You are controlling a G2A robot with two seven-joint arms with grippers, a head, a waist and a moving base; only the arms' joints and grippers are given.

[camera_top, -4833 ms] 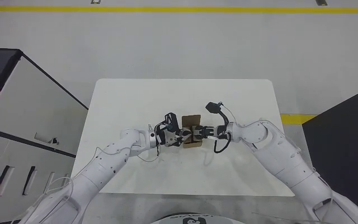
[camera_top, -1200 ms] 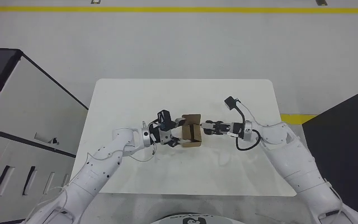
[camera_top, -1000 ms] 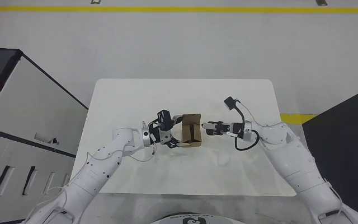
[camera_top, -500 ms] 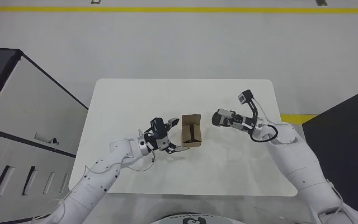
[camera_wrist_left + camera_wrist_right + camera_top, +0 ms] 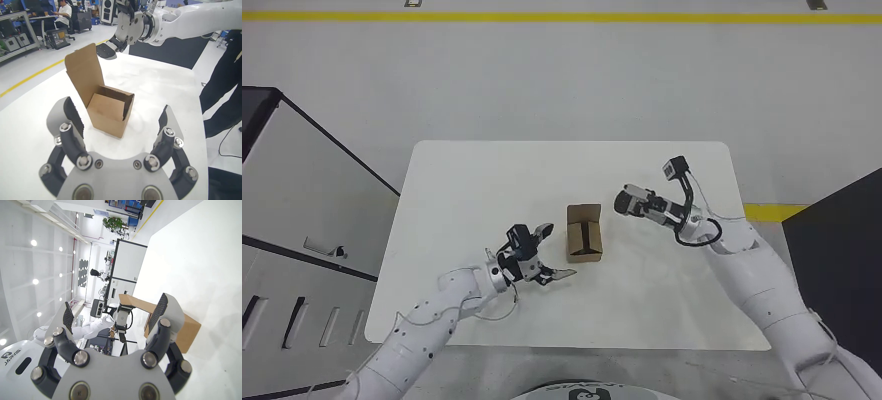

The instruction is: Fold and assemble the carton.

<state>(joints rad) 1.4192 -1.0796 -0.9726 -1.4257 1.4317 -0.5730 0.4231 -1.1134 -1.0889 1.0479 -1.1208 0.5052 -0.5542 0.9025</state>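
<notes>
A small brown carton [image 5: 584, 232] stands upright mid-table, top open, with its lid flap [image 5: 85, 73] sticking up on one side. My left gripper [image 5: 553, 254] hovers just left of the carton and nearer the front edge, open and holding nothing. In the left wrist view the carton [image 5: 108, 117] sits between and beyond the fingers [image 5: 72, 113], apart from them. My right gripper [image 5: 625, 200] hangs to the carton's right and a bit farther back, open and empty. In the right wrist view the carton [image 5: 189, 330] lies past one finger [image 5: 160, 311].
The white table [image 5: 472, 190] has bare surface all around the carton. A grey cabinet [image 5: 302, 190] stands off the table's left side and a dark panel [image 5: 842, 230] off its right side.
Both grippers have let go of the carton and drawn back from it, the left toward the front, the right to the right and up. The carton stays standing.
</notes>
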